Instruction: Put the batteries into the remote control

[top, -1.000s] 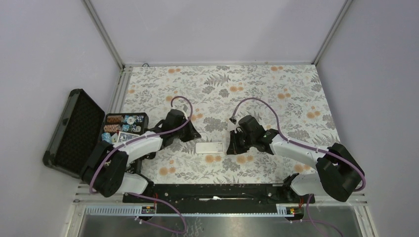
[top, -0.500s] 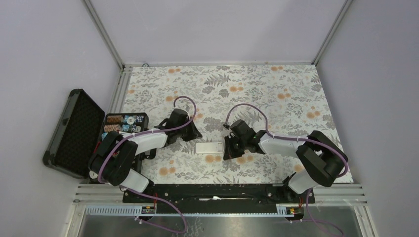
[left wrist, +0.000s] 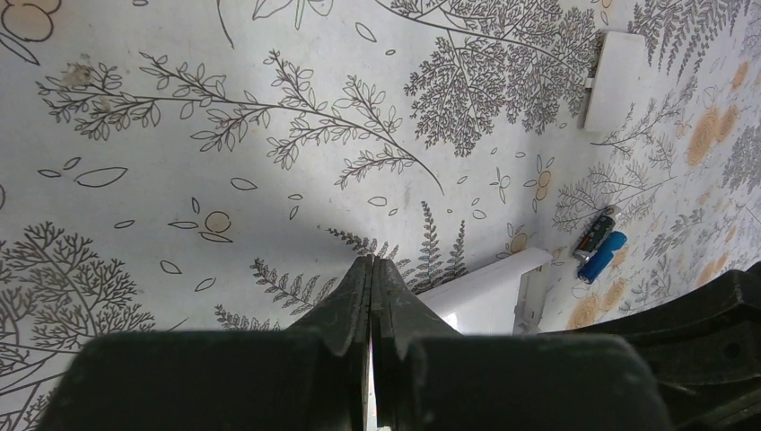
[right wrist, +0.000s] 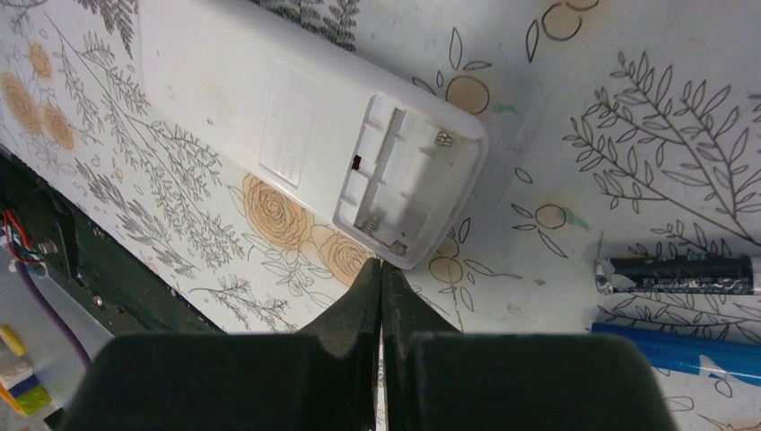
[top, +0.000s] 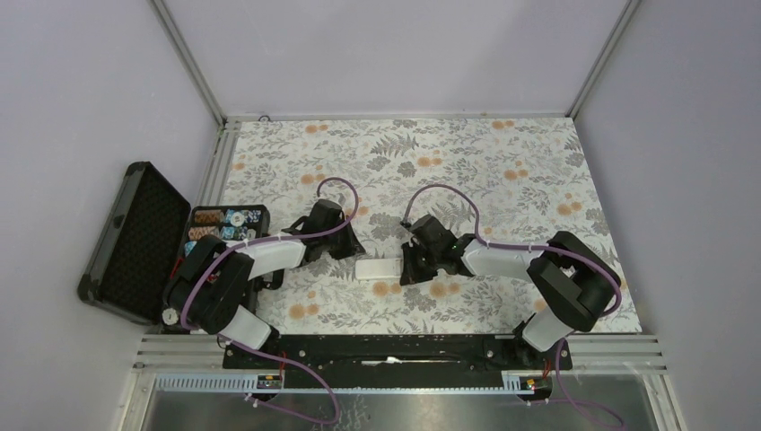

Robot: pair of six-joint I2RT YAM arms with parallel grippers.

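Note:
The remote control point(right wrist: 269, 99) lies face down on the floral cloth, its white back up and its battery bay point(right wrist: 404, 184) open and empty. In the top view the remote control point(top: 379, 268) sits between the two arms. The two batteries lie loose side by side on the cloth to the right of the bay, one dark point(right wrist: 677, 275) and one blue point(right wrist: 682, 352). My right gripper point(right wrist: 380, 267) is shut and empty, its tip just below the bay's corner. My left gripper point(left wrist: 371, 260) is also shut and empty, beside the remote control point(left wrist: 485, 287), with the batteries point(left wrist: 599, 244) further off.
A white battery cover point(left wrist: 615, 81) lies apart on the cloth. An open black case point(top: 135, 242) with a tray of poker chips point(top: 224, 229) stands at the left edge beside the left arm. Metal frame rails border the cloth.
My right arm has swung left, bringing its shut gripper up against the remote's right end. The left arm's elbow has folded in a little; its gripper stays by the remote's left end.

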